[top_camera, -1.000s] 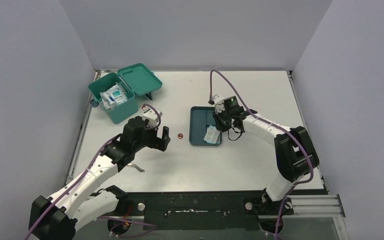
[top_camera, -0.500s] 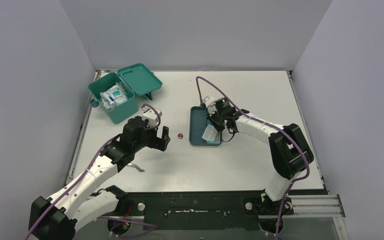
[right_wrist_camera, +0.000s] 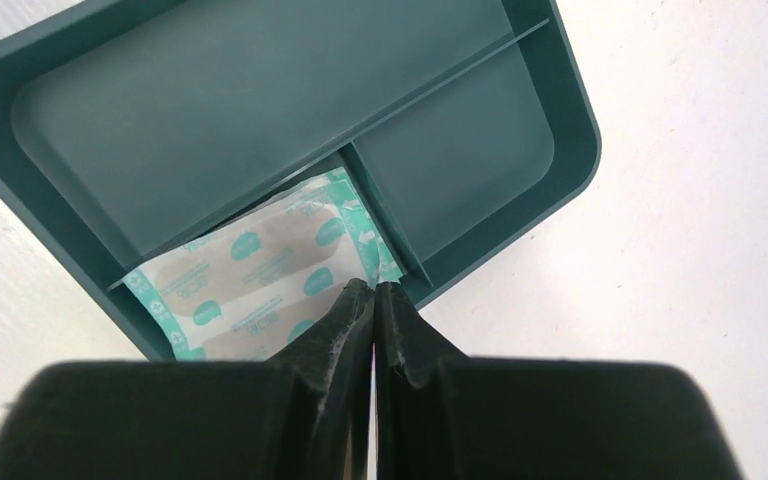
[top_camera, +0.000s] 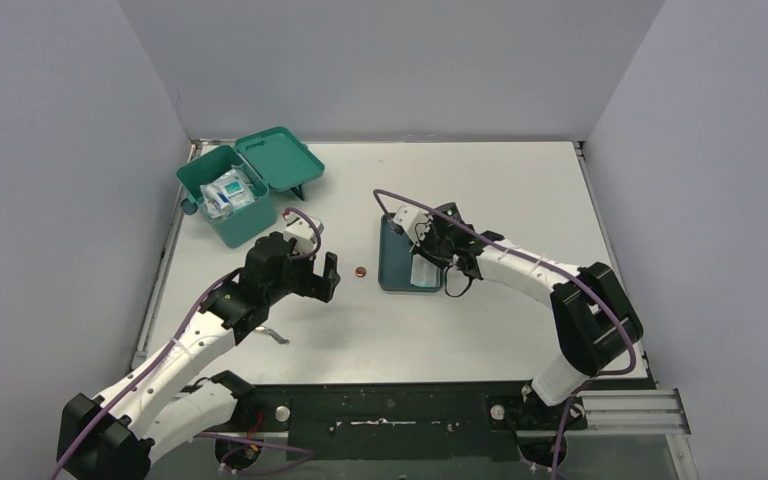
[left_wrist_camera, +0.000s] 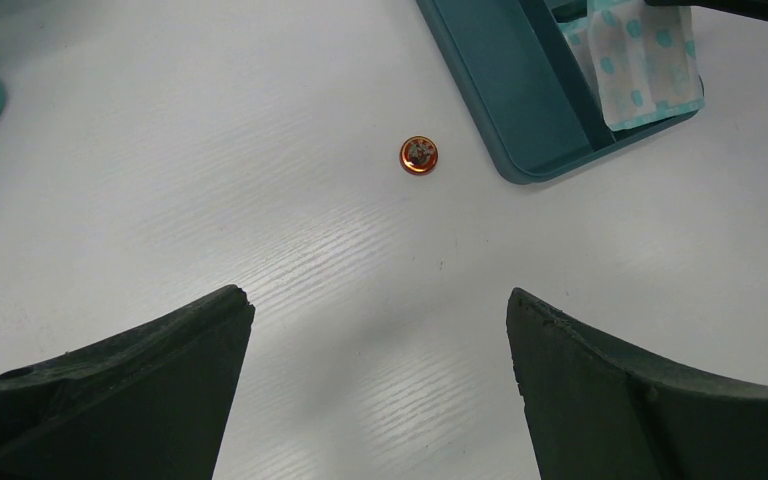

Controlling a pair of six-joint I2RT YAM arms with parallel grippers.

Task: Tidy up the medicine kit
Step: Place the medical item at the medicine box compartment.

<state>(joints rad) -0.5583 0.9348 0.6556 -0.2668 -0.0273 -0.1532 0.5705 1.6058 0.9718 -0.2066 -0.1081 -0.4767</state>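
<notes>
Medicine kit (top_camera: 243,226) sits far left at the back of the counter (top_camera: 520,190), lid thrown open, packets inside. My left pincer (left_wrist_camera: 375,300) hangs wide open and holds nothing, same spot as a second ago. A small orange disc (left_wrist_camera: 419,155) lies just ahead of it. Right of that is the divided tray (right_wrist_camera: 260,100), with plaster packets (right_wrist_camera: 250,275) in one small compartment. My right pincer (right_wrist_camera: 373,292) has swung left across the tray, jaws fully closed, tips at the packets' corner. Can't tell if it has pinched one. Probably the next item for the kit.
</notes>
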